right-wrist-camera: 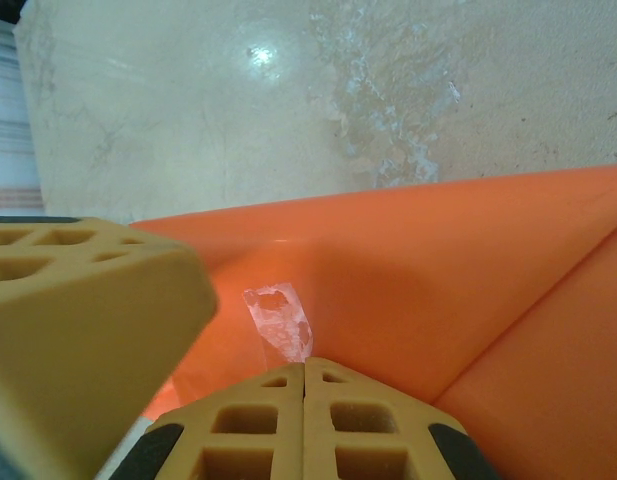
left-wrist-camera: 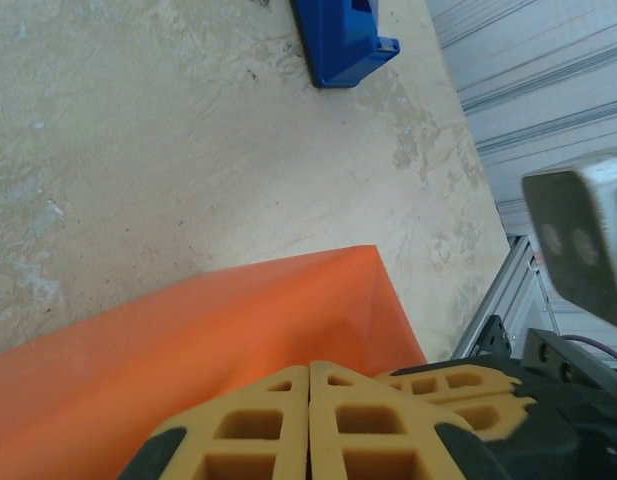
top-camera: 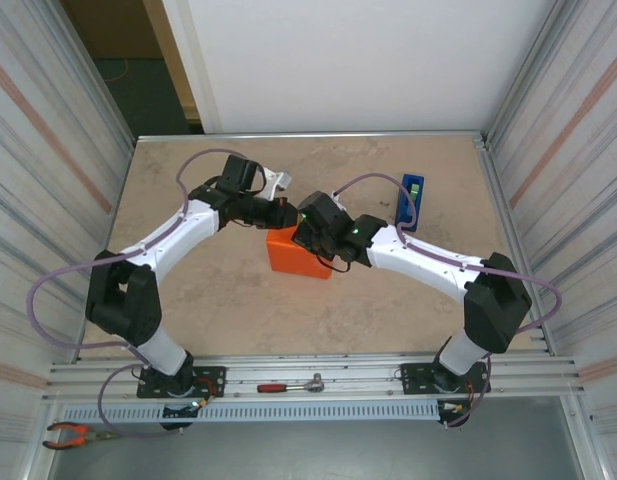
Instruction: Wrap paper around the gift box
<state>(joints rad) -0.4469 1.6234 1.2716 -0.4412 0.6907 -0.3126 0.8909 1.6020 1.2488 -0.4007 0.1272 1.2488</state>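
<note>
Both arms are leaning in over the middle of the beige surface, meeting at the orange parcel. The paper is sitting folded into a box-shaped bundle at the centre, and the gift box itself is lying hidden beneath it. In the left wrist view the left tool is showing clenched, its yellow pads pressed flat together right over the top face of the paper near a sharp folded corner. I cannot tell whether any paper is caught between them. The right tool is likewise clamped tight, pads touching, hovering at the paper's upper face just below a small strip of clear tape that is sticking to the orange sheet. The left tool's finger is looming just beside it. The blue tape dispenser is lying well apart toward the far right, and its green mark is showing too small to read.
</note>
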